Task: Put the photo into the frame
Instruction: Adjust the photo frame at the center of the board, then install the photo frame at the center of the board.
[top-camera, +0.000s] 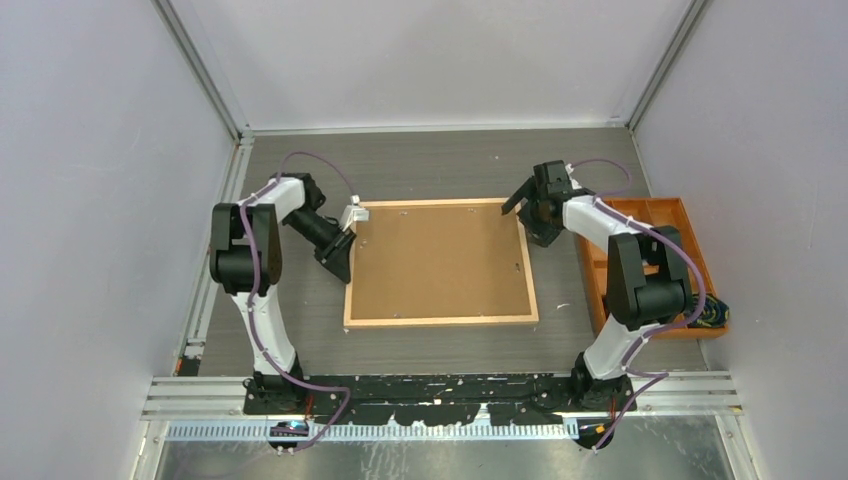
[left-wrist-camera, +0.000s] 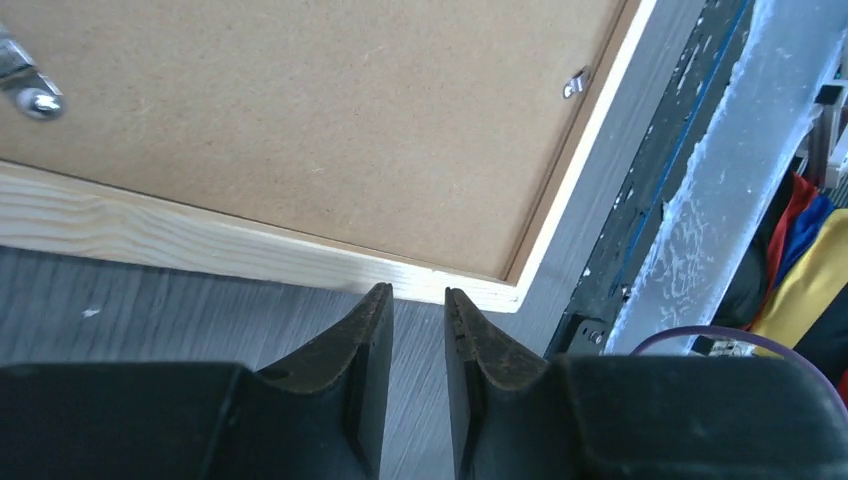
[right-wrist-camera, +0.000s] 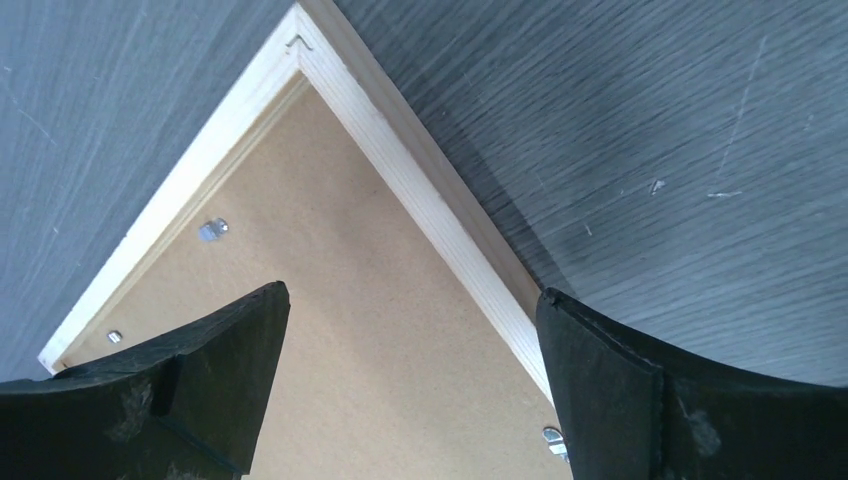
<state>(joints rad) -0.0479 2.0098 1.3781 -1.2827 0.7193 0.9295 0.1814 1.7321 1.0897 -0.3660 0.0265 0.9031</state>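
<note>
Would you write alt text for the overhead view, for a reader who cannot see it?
A light-wood frame filled by a brown board lies flat on the table. The left gripper is beside its left edge; the right gripper, jaws wide open, is at its far right corner. An orange tray stands rightmost.

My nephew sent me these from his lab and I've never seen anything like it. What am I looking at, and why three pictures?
These are two small robot arms bolted at the near edge of a grey table. The wide picture looks down from above. The other two come from a camera on each wrist, so the black shapes at the bottom are that arm's own gripper fingers. A light-wood frame lies back-up, with a brown board filling it. An orange tray sits on the right. The left gripper, nearly closed, is beside the frame's left edge. The right gripper, wide open, is over its far right corner. Neither holds anything.
</note>
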